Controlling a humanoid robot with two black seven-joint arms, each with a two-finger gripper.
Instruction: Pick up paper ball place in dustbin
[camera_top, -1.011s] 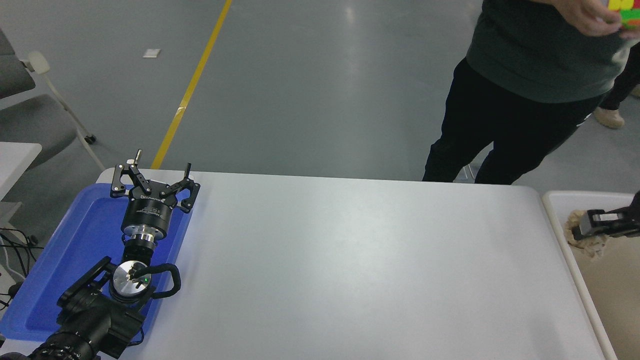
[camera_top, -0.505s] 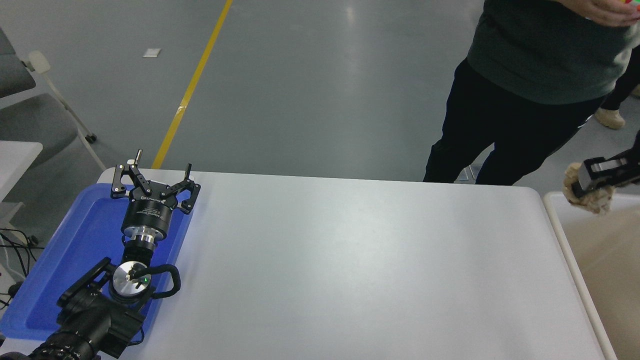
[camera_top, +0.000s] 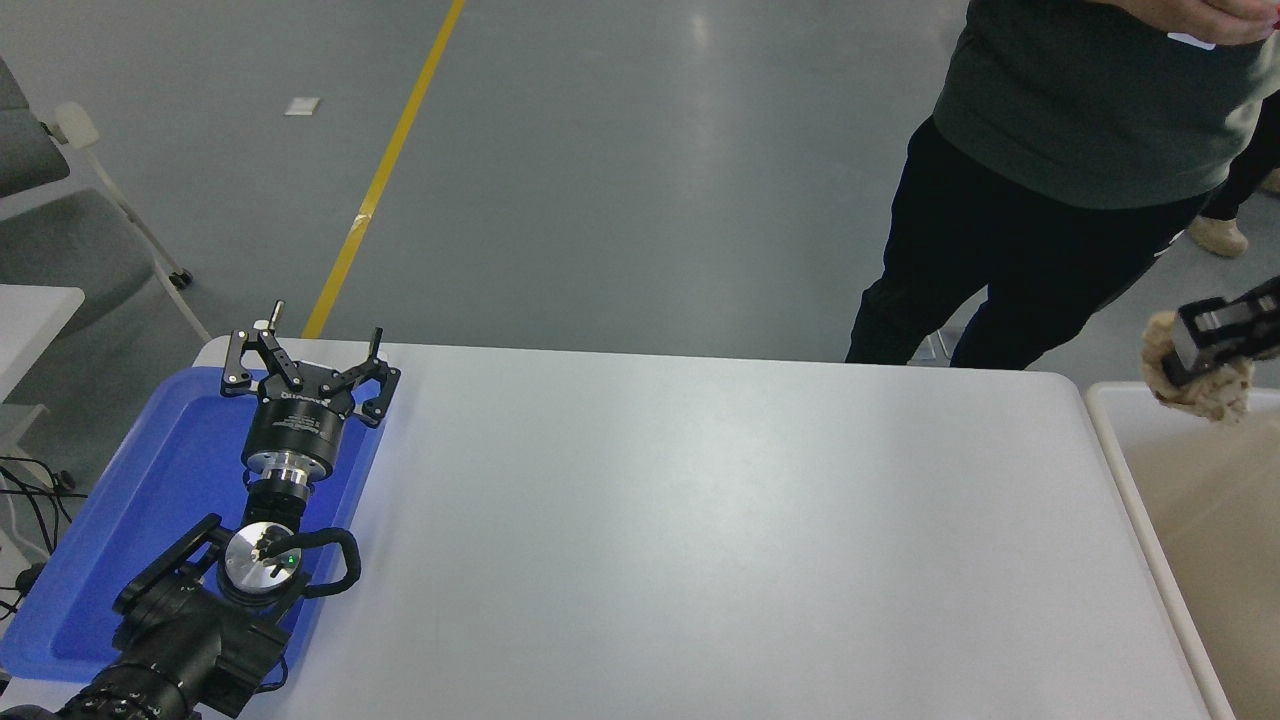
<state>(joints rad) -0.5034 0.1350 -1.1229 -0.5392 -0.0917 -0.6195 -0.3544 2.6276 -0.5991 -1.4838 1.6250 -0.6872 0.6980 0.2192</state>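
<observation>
Right now the right gripper (camera_top: 1200, 365) comes in from the right edge, closed around the paper ball (camera_top: 1200, 385), which bulges out on both sides of its black fingers. The ball hangs in the air above the far left corner of the dustbin (camera_top: 1120, 440), clear of the rim and apart from the white surface (camera_top: 700, 520). Only the dustbin's left rim and part of its beige inside show at the lower right. The left gripper (camera_top: 305, 365) is parked at the lower left over a blue tray (camera_top: 130, 510), its fingers spread wide and holding nothing. A person (camera_top: 1020, 190) in a dark top and black trousers stands at the far side.
</observation>
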